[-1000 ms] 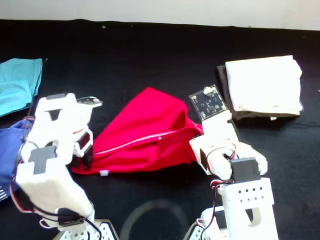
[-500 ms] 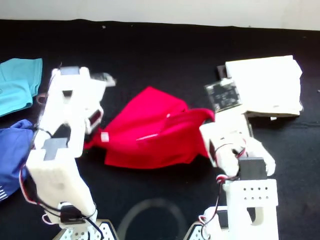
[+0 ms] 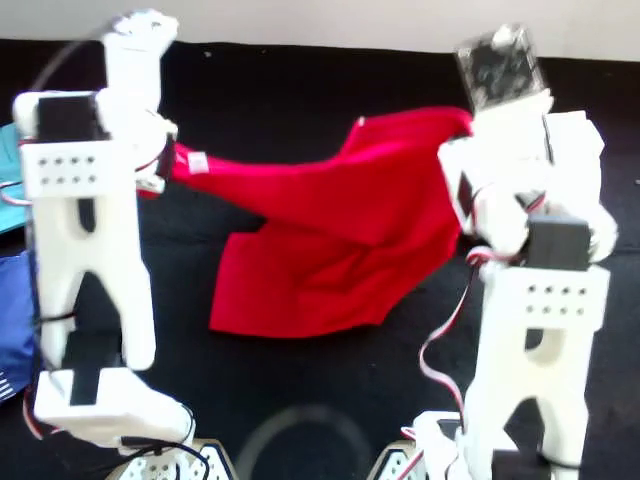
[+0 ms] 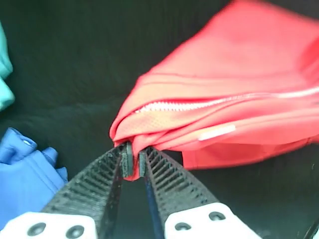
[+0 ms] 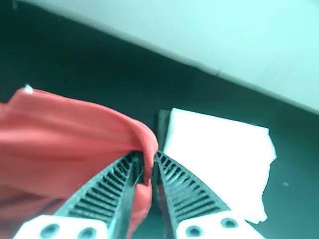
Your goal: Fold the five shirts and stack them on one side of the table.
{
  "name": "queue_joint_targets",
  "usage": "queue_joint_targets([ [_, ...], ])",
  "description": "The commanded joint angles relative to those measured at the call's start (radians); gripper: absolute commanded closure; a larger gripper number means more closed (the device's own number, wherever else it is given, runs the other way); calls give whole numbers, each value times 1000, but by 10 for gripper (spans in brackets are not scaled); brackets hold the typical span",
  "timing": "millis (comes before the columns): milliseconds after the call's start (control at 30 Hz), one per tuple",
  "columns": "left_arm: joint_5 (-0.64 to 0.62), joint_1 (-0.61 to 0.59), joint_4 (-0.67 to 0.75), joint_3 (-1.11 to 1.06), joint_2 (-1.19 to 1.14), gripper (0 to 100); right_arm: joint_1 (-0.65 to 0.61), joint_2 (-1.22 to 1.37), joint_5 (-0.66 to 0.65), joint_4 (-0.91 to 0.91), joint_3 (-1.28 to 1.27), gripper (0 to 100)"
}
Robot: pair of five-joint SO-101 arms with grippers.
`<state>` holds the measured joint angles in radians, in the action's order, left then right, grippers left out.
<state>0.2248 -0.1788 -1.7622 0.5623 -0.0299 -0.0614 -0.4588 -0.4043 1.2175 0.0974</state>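
Over the black tabletop (image 3: 300, 90), both arms have gone up high and pulled the red shirt (image 3: 330, 250) up with them. It hangs stretched between the arms, and its lower part droops toward the tabletop. A folded white shirt (image 5: 219, 149) lies behind the right arm. The left claw (image 4: 134, 162) is clamped on one end of the red shirt, the right claw (image 5: 148, 167) on the other.

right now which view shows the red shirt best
The high view: nearly the whole red shirt shows, stretched between both arms. The left wrist view shows the corner pinched in the left gripper; the right wrist view, the fold in the right gripper.
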Motion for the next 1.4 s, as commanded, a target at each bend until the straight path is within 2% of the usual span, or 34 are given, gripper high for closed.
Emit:
queue_joint_targets([
  [0,-14,5,-3,116,91,991,15,105,-12,68,355,992],
  [233,-14,5,-5,289,156,991,15,292,-12,154,842,992],
  [433,-14,5,-3,335,219,991,15,318,-12,157,1049,992],
  [867,-12,-1,2,331,340,991,15,317,-12,159,1294,992],
  [1267,-12,-4,-6,328,317,991,15,280,-12,162,1279,992],
  [1367,-12,-30,-6,269,315,991,12,239,-12,179,1279,992],
])
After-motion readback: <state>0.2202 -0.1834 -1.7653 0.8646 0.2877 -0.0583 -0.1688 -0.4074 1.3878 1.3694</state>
